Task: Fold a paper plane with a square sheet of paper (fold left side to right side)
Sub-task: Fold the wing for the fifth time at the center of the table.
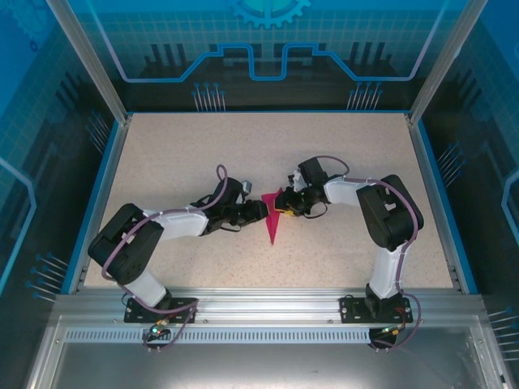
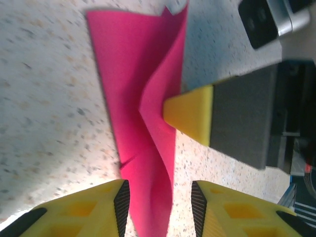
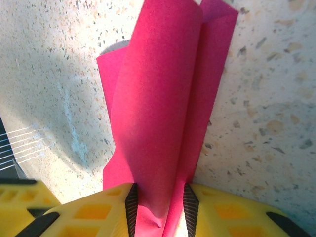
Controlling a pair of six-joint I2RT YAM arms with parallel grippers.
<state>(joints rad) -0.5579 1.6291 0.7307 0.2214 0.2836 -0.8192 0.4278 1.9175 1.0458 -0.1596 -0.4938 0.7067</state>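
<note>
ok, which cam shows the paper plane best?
Right wrist: the paper plane is close and sharp, its folded layers between the parted fingers of the right gripper. Left wrist shows it lying inside the open left gripper. Top external shows it as a small pink dart between the two grippers.

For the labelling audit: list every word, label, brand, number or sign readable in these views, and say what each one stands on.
None: no text can be read anywhere.
The pink paper is plain and unmarked.
The yellow fingers in the left wrist view carry no lettering.
The blue back panel bears a gear graphic and line patterns, no words.
Any marking at the left arm base is too small to read.
</note>
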